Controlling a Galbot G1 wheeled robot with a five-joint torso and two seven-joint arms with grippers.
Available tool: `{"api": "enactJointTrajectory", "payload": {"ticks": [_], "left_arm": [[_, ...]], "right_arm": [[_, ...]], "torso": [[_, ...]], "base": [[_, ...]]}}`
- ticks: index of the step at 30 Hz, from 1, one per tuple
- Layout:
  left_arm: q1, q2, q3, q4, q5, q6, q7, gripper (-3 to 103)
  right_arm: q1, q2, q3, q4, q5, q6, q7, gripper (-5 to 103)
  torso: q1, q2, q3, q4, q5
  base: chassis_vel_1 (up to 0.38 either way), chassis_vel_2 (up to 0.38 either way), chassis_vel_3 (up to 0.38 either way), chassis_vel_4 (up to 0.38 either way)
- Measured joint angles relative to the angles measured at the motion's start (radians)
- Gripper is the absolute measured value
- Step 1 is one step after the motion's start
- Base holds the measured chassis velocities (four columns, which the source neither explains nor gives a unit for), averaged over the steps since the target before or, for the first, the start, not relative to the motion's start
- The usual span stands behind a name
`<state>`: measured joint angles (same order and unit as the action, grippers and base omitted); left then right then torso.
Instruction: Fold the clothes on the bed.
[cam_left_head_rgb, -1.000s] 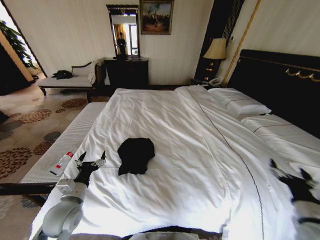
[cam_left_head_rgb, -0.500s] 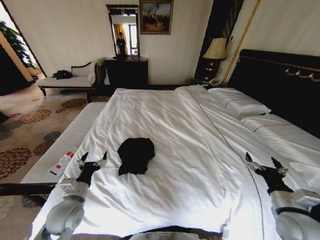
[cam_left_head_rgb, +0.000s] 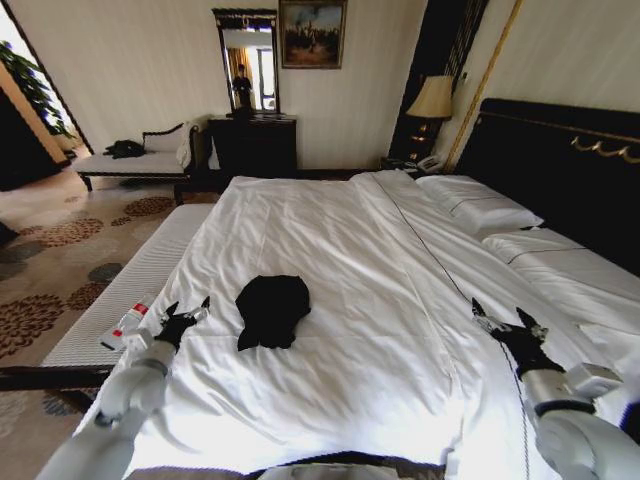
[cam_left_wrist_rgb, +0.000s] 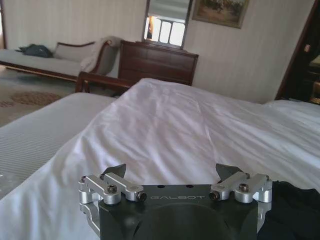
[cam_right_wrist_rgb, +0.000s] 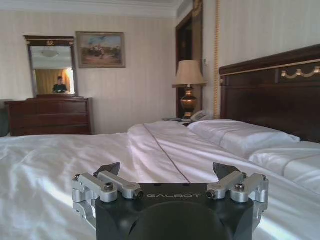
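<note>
The clothes (cam_left_head_rgb: 271, 309) are a crumpled black heap lying on the white duvet of the bed (cam_left_head_rgb: 380, 300), near its foot on the left side. My left gripper (cam_left_head_rgb: 185, 312) hovers open just left of the heap, a short way off it, at the duvet's edge. In the left wrist view the open left gripper (cam_left_wrist_rgb: 172, 170) shows with a corner of the black clothes (cam_left_wrist_rgb: 292, 210) beside it. My right gripper (cam_left_head_rgb: 500, 322) is open above the right half of the bed, far from the clothes, and holds nothing. The right wrist view has the open right gripper (cam_right_wrist_rgb: 167, 169) facing the far wall.
A pale bench (cam_left_head_rgb: 120, 290) runs along the bed's left edge with a small red-and-white bottle (cam_left_head_rgb: 122, 325) on it. Pillows (cam_left_head_rgb: 480, 208) lie at the headboard. A dark dresser (cam_left_head_rgb: 252, 145), a chaise (cam_left_head_rgb: 140, 160) and a bedside lamp (cam_left_head_rgb: 432, 100) stand along the far wall.
The right arm has come up and in from the lower right, over the bed. The left gripper has shifted down and inward. The clothes have not moved.
</note>
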<state>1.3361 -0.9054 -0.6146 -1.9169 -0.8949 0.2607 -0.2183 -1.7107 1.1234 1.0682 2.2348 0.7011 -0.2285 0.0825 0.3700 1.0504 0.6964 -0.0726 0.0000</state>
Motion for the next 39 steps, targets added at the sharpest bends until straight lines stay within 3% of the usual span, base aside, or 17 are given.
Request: {"api": "enactJointTrajectory", "payload": {"ticks": [4,5,8,9,12,13,17,18,19,22,23,27,32,39], "left_arm": [[-0.189,0.05,0.12,0.162,-0.061,0.009,0.04,100],[-0.189,0.05,0.12,0.162,-0.061,0.009,0.04,100],[-0.311,0.059,0.211,0.268,-0.097,0.014,0.058,100],[-0.311,0.059,0.211,0.268,-0.097,0.014,0.058,100],[-0.4,0.053,0.301,0.342,-0.099,0.017,0.074,100],[-0.4,0.053,0.301,0.342,-0.099,0.017,0.074,100],[-0.455,0.041,0.372,0.395,-0.118,0.027,0.093,100],[-0.455,0.041,0.372,0.395,-0.118,0.027,0.093,100],[-0.467,0.036,0.387,0.41,-0.124,0.029,0.099,100],[-0.514,0.017,0.431,0.467,-0.162,0.038,0.129,100],[-0.514,0.017,0.431,0.467,-0.162,0.038,0.129,100],[-0.567,-0.011,0.467,0.533,-0.229,0.047,0.15,100],[-0.585,-0.018,0.483,0.56,-0.258,0.051,0.155,100],[-0.571,-0.017,0.462,0.547,-0.293,0.06,0.147,99]], "right_arm": [[0.024,-0.085,-0.014,-0.009,0.102,-0.037,0.013,100],[0.024,-0.085,-0.014,-0.009,0.102,-0.037,0.013,100],[0.099,-0.193,-0.06,-0.044,0.272,-0.097,0.016,100],[0.099,-0.193,-0.06,-0.044,0.272,-0.097,0.016,100],[0.226,-0.306,-0.157,-0.113,0.416,-0.159,0.002,100],[0.226,-0.306,-0.157,-0.113,0.416,-0.159,0.002,100],[0.45,-0.397,-0.386,-0.244,0.572,-0.22,-0.008,100],[0.45,-0.397,-0.386,-0.244,0.572,-0.22,-0.008,100],[0.523,-0.405,-0.456,-0.287,0.591,-0.228,-0.009,100],[0.715,-0.396,-0.652,-0.405,0.644,-0.249,-0.014,100],[0.715,-0.396,-0.652,-0.405,0.644,-0.249,-0.014,100],[0.954,-0.309,-0.9,-0.576,0.672,-0.283,-0.022,100],[1.096,-0.235,-1.046,-0.721,0.664,-0.29,-0.037,100],[1.189,-0.152,-1.164,-0.86,0.621,-0.293,-0.067,100]], "torso": [[0.0,0.0,0.0,-0.0013,0.0001],[0.0,0.0,0.0,-0.0013,0.0001],[0.0,0.0,0.0,-0.0005,0.0001],[0.0,0.0,0.0,-0.0005,0.0001],[0.0,0.0,0.0,-0.0006,0.0001],[0.0,0.0,0.0,-0.0006,0.0001],[0.0,0.0,0.0,-0.0004,0.0003],[0.0,0.0,0.0,-0.0004,0.0003],[0.0,0.0,0.0,-0.0004,0.0004],[0.0,0.0,0.0,-0.0003,-0.0003],[0.0,0.0,0.0,-0.0003,-0.0003],[0.0,0.0,0.0,-0.0007,0.0001],[0.0,0.0,0.0,-0.0004,-0.0001],[0.0,0.0,0.0,-0.0005,0.0]], "base": [[0.0,0.0,0.0,0.0],[0.0,0.0,0.0,0.0],[0.0,0.0,0.0,0.0],[0.0,0.0,0.0,0.0],[0.0,0.0,0.0,0.0],[0.0,0.0,0.0,0.0],[0.0,0.0,0.0,0.0],[0.0,0.0,0.0,0.0],[0.0,0.0,0.0,0.0],[0.0,0.0,0.0,0.0],[0.0,0.0,0.0,0.0],[0.0,0.0,0.0,0.0],[0.0,0.0,0.0,0.0],[0.0,0.0,0.0,0.0]]}}
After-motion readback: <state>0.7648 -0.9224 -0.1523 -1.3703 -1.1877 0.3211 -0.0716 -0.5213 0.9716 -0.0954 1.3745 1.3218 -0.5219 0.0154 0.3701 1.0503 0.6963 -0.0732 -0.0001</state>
